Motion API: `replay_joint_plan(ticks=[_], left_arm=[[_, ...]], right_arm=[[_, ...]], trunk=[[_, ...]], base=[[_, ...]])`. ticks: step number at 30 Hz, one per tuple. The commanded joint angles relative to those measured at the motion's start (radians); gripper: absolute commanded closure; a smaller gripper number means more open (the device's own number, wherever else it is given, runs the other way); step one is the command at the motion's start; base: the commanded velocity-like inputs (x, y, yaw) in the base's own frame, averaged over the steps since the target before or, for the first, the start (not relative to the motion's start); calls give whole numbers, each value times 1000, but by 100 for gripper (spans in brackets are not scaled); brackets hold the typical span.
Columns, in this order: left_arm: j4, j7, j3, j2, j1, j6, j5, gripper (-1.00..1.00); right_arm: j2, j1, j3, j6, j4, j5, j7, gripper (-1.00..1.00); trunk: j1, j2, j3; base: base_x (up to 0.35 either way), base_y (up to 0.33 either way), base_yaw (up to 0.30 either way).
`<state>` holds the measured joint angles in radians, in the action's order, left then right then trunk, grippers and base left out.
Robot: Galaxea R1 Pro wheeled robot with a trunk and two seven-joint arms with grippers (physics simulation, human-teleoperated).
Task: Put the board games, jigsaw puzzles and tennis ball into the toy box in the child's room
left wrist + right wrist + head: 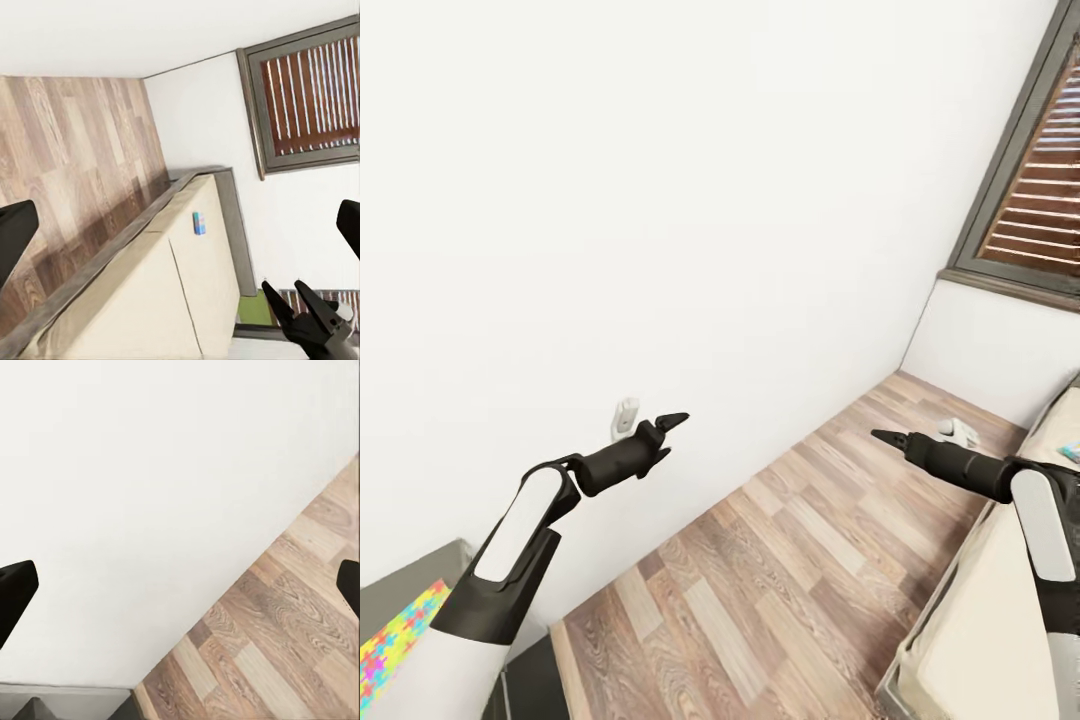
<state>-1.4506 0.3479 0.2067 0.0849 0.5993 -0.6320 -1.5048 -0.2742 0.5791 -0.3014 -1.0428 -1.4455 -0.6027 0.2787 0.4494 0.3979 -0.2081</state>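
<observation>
White wall (660, 200) and plank floor (780, 560) lie ahead of both arms, which look raised clear for travel, a judgement only. Left gripper (660, 432) has its fingers spread and empty; right gripper (887, 437) also shows parted, empty fingers in the left wrist view. Beyond the right fingers runs the bed (970, 620), a small light-blue game (199, 223) on it (print too small to read). Behind the left arm, one puzzle (395, 640) on the table (410, 575) is cut off by the frame edge.

Bare floor (760, 580) between wall (660, 200) and bed (980, 640).
</observation>
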Motion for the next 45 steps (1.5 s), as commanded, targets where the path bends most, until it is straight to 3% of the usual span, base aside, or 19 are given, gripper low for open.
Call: replay_joint_plan(ticks=[1, 7, 18, 41, 45], left_arm=[[-2, 10, 1, 1, 1, 1, -11, -100], [-2, 107, 3, -4, 8, 1, -10, -100], [-2, 208, 5, -7, 14, 2, -9, -100], [-1, 239, 5, -8, 17, 2, -9, -100], [-1, 239, 5, -8, 17, 1, -10, -100]], right_arm=[[0, 2, -1, -4, 0, 9, 10, -100], [11, 37, 2, -4, 78, 9, -29, -100], [30, 69, 4, -4, 157, 11, -61, -100], [38, 117, 7, -1, 282, 13, -122, -100], [38, 121, 7, 47, 309, 13, -129, -100]], trunk=[[1, 2, -2], [1, 2, -2], [1, 2, -2], [1, 2, -2], [1, 2, -2]], base=[[0, 0, -288], [0, 0, -288], [0, 0, -288], [0, 0, -273], [0, 0, -115]])
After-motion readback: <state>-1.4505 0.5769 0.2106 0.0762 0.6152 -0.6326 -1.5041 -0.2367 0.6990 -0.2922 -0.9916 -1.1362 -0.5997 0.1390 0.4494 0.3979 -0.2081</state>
